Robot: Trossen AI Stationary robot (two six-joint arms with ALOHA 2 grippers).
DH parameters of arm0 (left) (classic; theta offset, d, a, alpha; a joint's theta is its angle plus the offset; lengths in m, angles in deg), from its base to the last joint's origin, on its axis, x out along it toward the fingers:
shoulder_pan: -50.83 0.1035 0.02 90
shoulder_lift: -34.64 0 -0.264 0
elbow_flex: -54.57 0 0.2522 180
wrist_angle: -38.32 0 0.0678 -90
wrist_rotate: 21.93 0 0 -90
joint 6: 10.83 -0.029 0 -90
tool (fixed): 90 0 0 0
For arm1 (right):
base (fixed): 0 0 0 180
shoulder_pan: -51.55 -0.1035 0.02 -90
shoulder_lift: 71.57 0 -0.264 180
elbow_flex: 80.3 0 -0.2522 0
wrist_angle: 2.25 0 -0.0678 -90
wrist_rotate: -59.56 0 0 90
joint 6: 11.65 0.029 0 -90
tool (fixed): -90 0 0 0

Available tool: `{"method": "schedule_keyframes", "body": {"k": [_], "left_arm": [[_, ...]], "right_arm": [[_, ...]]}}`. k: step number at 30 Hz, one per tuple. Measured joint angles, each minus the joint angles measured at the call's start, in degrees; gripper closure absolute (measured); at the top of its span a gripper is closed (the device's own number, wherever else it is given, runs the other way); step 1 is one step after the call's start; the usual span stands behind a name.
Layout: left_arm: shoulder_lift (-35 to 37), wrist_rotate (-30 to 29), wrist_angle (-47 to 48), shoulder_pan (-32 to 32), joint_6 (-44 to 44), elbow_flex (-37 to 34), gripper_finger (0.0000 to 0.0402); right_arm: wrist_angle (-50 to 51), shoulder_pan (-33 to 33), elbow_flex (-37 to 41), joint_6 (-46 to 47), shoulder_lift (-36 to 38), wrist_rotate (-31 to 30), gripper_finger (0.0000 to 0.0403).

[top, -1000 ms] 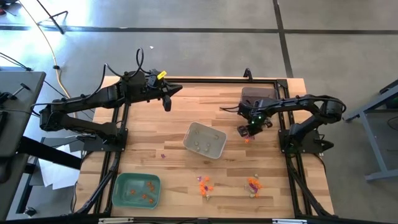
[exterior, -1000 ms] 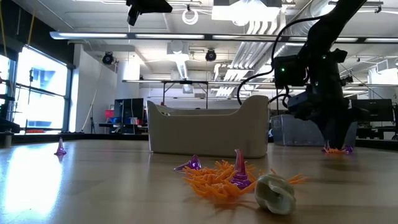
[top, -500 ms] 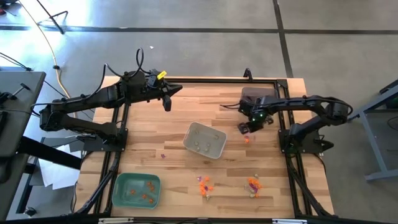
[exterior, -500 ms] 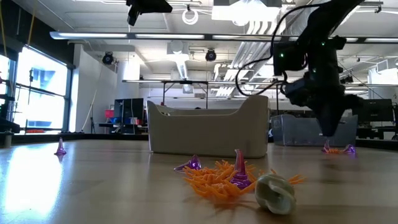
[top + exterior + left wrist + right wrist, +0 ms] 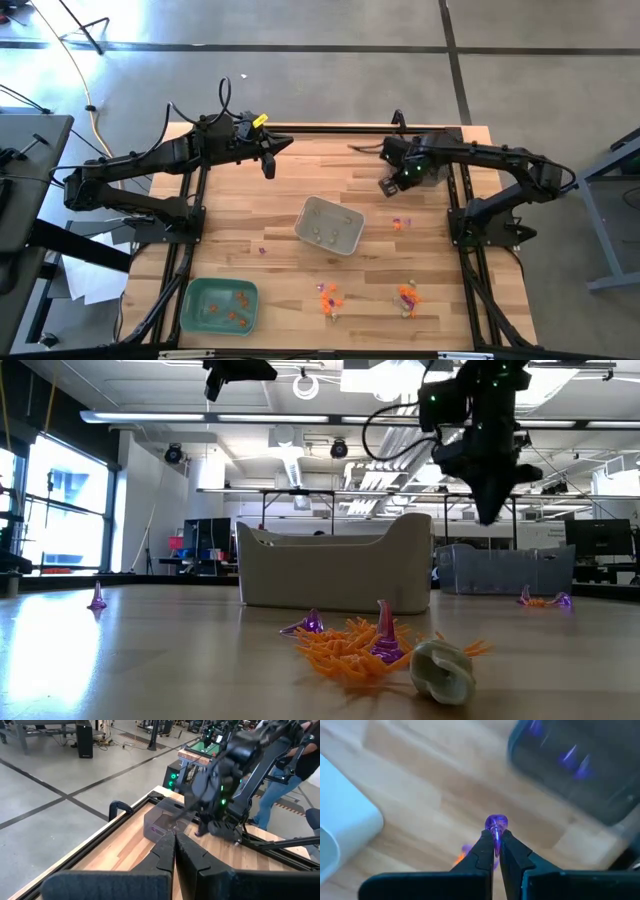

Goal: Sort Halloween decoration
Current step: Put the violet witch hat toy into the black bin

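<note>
- Pinching a purple trinket (image 5: 495, 826) tight between its fingertips, the right gripper (image 5: 388, 186) hangs above the wood table (image 5: 240, 215), upper right of the overhead frame, beside the dark tray (image 5: 580, 765).
- Grey tray (image 5: 329, 225) sits centre; green tray (image 5: 220, 305) lower left.
- Orange and purple trinkets (image 5: 328, 297) lie along the bottom edge.
- Left gripper (image 5: 269, 168) waits upper left, fingers pressed together, empty.

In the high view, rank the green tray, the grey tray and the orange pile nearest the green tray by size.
1. green tray
2. grey tray, clearly smaller than the green one
3. orange pile, clearly the smallest
</note>
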Motion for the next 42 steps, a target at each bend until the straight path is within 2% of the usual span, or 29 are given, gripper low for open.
{"method": "schedule_keyframes", "body": {"k": [6,13,18,22,30,35,42], "left_arm": [[0.0,0.0,0.0,0.0,-1.4,0.0,0.0401],[0.0,-0.4,-1.7,0.0,-3.0,0.0,0.0402],[0.0,-2.6,-3.0,0.0,-3.9,0.0,0.0401],[0.0,-4.4,-4.0,0.0,-3.5,0.0,0.0401],[0.0,-6.8,-5.1,0.0,-3.5,0.0,0.0401],[0.0,-9.3,-5.1,0.0,-3.5,0.0,0.0401],[0.0,-9.6,-5.0,0.0,-3.5,0.0,0.0402]], "right_arm": [[2.3,4.2,-5.6,-5.1,0.0,-5.0,0.0394],[2.4,13.7,-5.9,-10.4,0.1,-9.2,0.0394],[2.3,20.5,-5.9,-13.2,0.1,-8.9,0.0394],[2.1,23.8,-6.0,-16.6,0.1,-6.5,0.0393],[1.3,25.2,-6.0,-22.5,0.1,-4.8,0.039],[1.8,25.0,-6.0,-25.1,0.1,-0.6,0.0346],[3.7,25.0,-6.0,-25.2,0.1,-0.5,0.0269]]}}
